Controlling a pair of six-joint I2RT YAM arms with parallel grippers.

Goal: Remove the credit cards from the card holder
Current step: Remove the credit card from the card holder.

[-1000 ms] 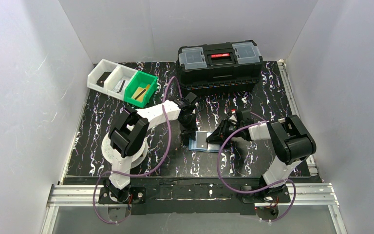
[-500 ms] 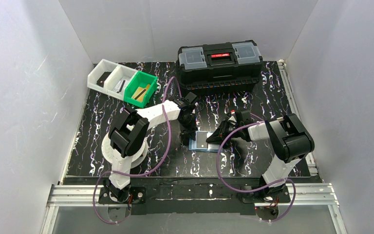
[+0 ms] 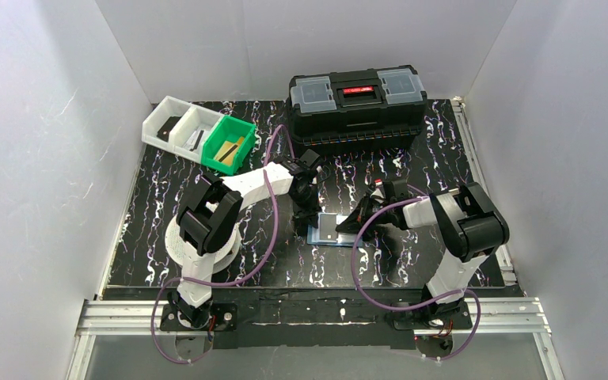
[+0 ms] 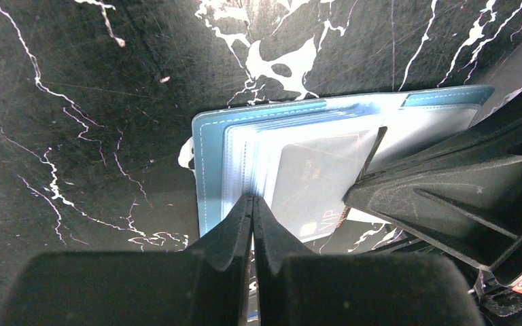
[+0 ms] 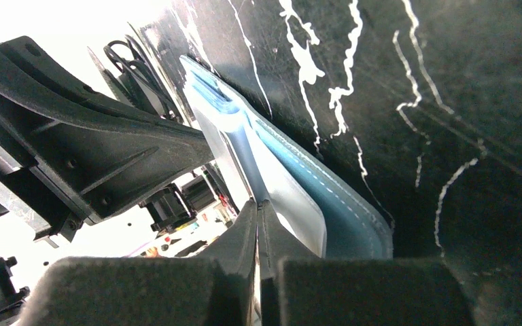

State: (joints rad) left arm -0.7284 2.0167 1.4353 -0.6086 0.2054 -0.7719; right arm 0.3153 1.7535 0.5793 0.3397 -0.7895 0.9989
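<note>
L gripper (image 4: pixel 252 204) pressing shut on left edge of card holder (image 4: pixel 211 163), R gripper (image 5: pixel 258 207) shut at sleeve (image 5: pixel 299 210) on right edge; holder lying open betw. them, grasp unclear.

One card holder (image 3: pixel 326 228), one toolbox (image 3: pixel 356 107), one green bin (image 3: pixel 218 164)

Plain white walls (image 3: pixel 39 119) box in a black, white-veined tabletop (image 3: pixel 158 206). A black toolbox (image 3: pixel 356 107) sits upper centre, and what looks like an aluminium rail (image 3: pixel 317 313) crosses the bottom.

Soft, even overhead light; glare whitens the blue folding card holder (image 4: pixel 207 170); the right wrist view's left side blows out white.
</note>
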